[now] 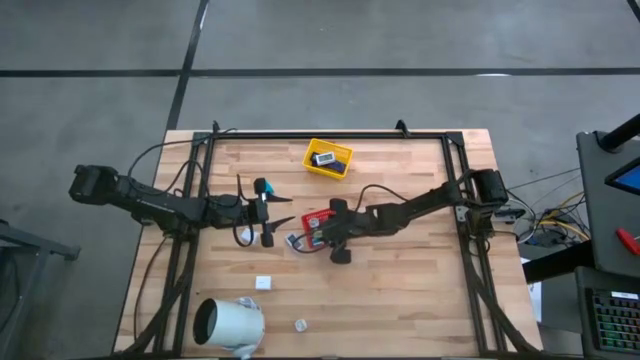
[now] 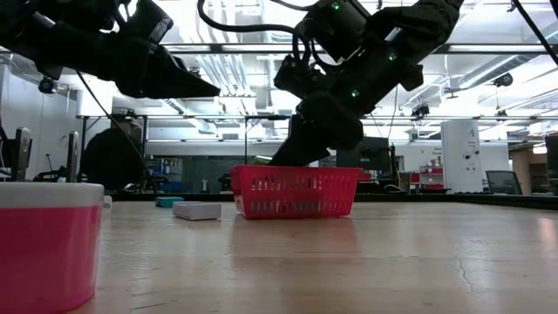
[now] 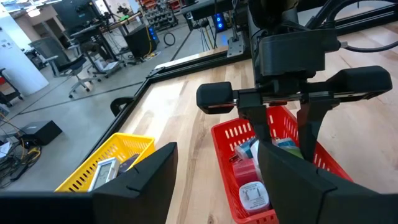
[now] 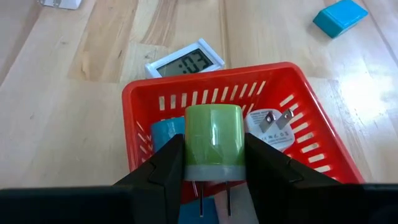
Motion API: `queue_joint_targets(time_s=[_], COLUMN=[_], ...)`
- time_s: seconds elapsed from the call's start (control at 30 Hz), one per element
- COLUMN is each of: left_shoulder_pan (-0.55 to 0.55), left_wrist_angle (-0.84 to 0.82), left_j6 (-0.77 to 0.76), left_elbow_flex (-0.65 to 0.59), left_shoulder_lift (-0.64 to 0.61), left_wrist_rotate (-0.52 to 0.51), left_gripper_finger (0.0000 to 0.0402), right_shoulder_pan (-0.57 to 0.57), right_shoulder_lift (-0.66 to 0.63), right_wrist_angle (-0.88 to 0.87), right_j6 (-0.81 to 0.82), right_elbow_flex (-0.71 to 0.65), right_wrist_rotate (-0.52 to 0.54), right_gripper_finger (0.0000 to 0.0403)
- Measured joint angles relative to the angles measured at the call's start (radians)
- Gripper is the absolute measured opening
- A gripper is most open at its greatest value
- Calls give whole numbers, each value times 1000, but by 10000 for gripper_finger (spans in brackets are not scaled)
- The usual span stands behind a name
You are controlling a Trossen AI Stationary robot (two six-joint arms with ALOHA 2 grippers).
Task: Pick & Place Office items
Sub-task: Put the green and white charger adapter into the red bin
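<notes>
My right gripper (image 4: 214,149) is shut on a green plug charger (image 4: 214,134) over the red tray (image 1: 312,220), which holds a white charger (image 4: 270,124) and a teal piece (image 4: 163,132). In the low view this gripper (image 2: 296,148) reaches down behind the tray wall (image 2: 296,194). My left gripper (image 1: 266,214) is open and hovers above the table just left of the tray, touching nothing. A teal block (image 4: 339,15) and a white digital clock (image 4: 185,62) lie flat on the table beside the tray. Small white blocks (image 1: 263,283) (image 1: 300,324) lie nearer the near edge. My right gripper pinches the green charger by its two opposite sides (image 4: 189,146), just above its grey base, between the two fingers. The fingers come slanting down from the table's right. The charger's two prongs (image 4: 214,199) point back toward the wrist. It hangs over the tray's inside; whether it touches anything below, I cannot tell.
A yellow tray (image 1: 328,157) with a white screen device in it sits near the far edge. A large white cylinder (image 1: 228,322) lies at the near left corner. A black frame (image 1: 330,135) runs around the table. Bare wood (image 1: 400,290) lies near-right.
</notes>
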Motion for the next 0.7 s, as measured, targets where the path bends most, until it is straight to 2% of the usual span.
queue_joint_targets(time_s=[0.17, 0.27, 0.7], left_shoulder_pan=[0, 0, 0], left_wrist_angle=[0, 0, 0], left_j6=[0, 0, 0], left_elbow_flex=[0, 0, 0], left_shoulder_lift=[0, 0, 0], left_wrist_rotate=[0, 0, -1], left_gripper_finger=[227, 227, 227], right_shoulder_pan=[-8, -10, -10], right_shoulder_lift=[0, 1, 1], right_wrist_angle=[-7, -10, 30], right_j6=[10, 10, -10], right_elbow_flex=[-1, -2, -2], right_wrist_rotate=[1, 2, 2], right_gripper_finger=[204, 227, 242])
